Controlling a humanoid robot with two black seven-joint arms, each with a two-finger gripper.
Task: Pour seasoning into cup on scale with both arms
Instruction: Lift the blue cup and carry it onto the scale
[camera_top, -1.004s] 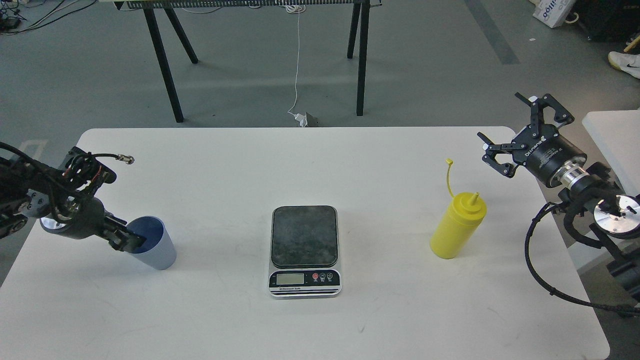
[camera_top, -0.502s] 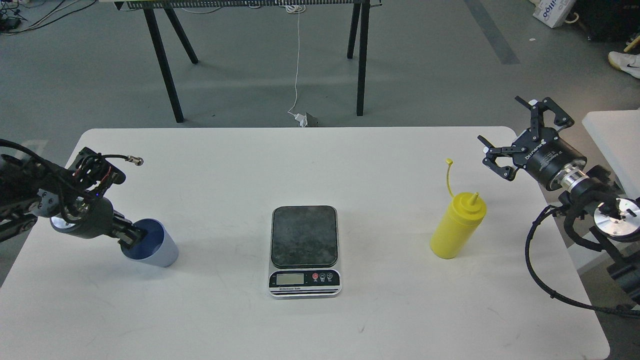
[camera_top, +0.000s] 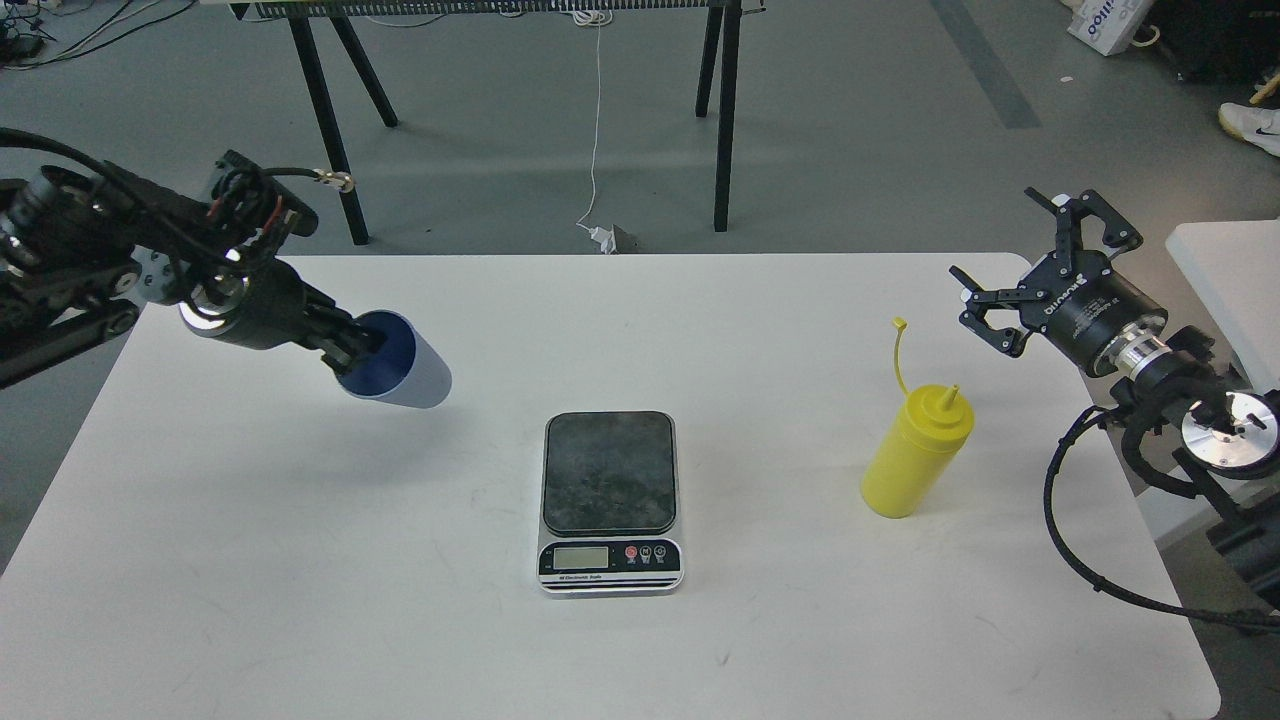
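Up and toward the middle has gone the left gripper since a moment ago, and the cup has gone with it. Before, the cup was low at the near left of the table; now it is off the table, with its shadow on the white top below it. The jaws are closed on the rim of the cup, one finger inside the blue mouth. The cup is held roughly upright, its mouth facing up and its base pointing down.

The scale sits flat on the table, past the cup and lower down from the left jaws, with nothing on its dark plate.

The right gripper has hardly moved. Its jaws are spread wide and hold nothing. The yellow bottle stands upright on the table, below and a bit to the inner side of these jaws, well apart from them. Its thin cap strap sticks up beside the nozzle.
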